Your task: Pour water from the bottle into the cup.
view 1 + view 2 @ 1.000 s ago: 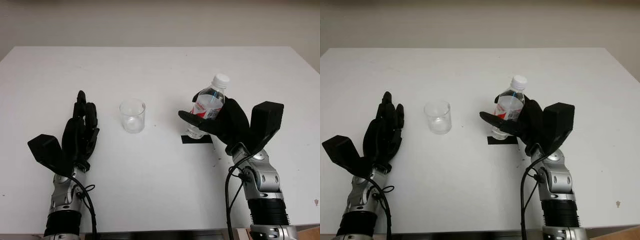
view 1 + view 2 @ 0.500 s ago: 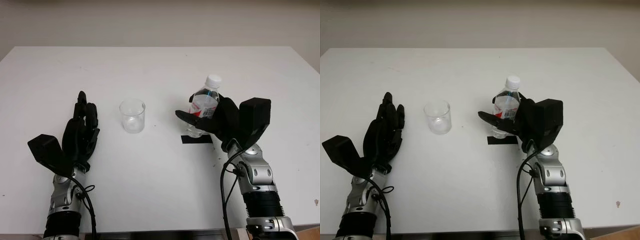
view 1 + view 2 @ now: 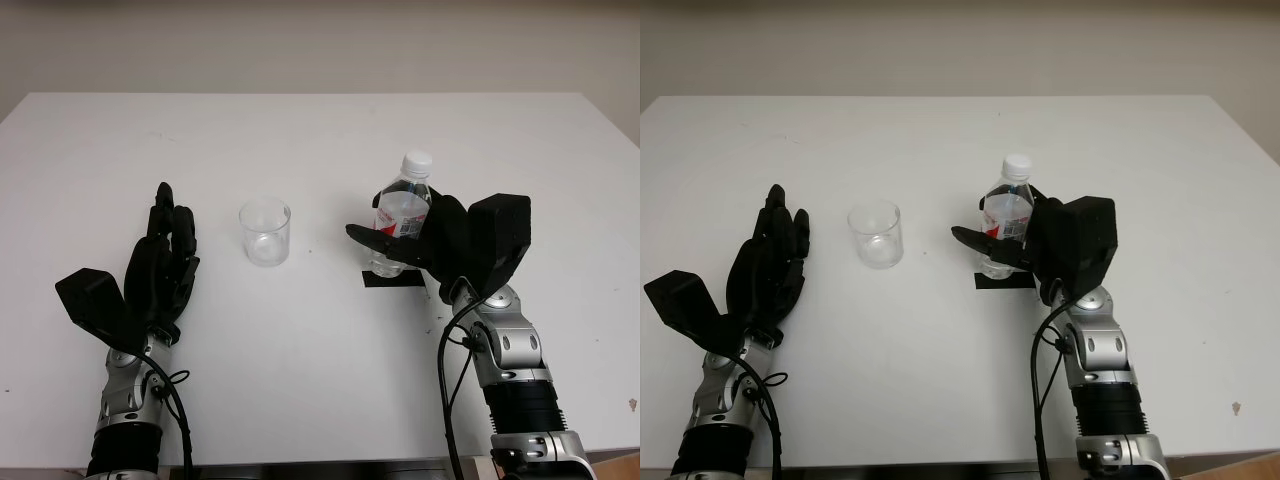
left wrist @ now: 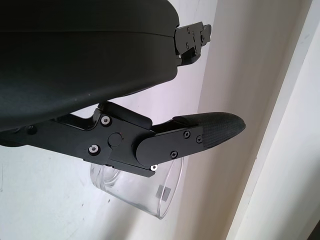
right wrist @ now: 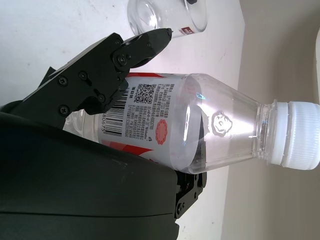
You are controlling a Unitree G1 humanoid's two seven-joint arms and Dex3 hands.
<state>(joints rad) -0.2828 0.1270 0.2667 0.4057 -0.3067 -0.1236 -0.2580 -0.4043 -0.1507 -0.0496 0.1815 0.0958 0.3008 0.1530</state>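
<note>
A clear water bottle (image 3: 402,208) with a white cap and a red and white label stands about upright over a black tape mark (image 3: 396,281). My right hand (image 3: 395,238) is shut on the bottle's body, its fingers (image 5: 112,65) crossing the label (image 5: 150,117). An empty clear cup (image 3: 265,232) stands to the left of the bottle, apart from it. My left hand (image 3: 165,252) is open, left of the cup and not touching it. The left wrist view has the cup (image 4: 145,192) just behind one of the fingers (image 4: 200,132).
The white table (image 3: 320,340) reaches back to a pale wall. Its far edge runs across the top of the head views, and bare surface lies between the cup and the bottle.
My right hand has shifted left and lower with the bottle. The bottle has gone from leaning right to about upright over the tape mark. The left hand and cup stay put.
</note>
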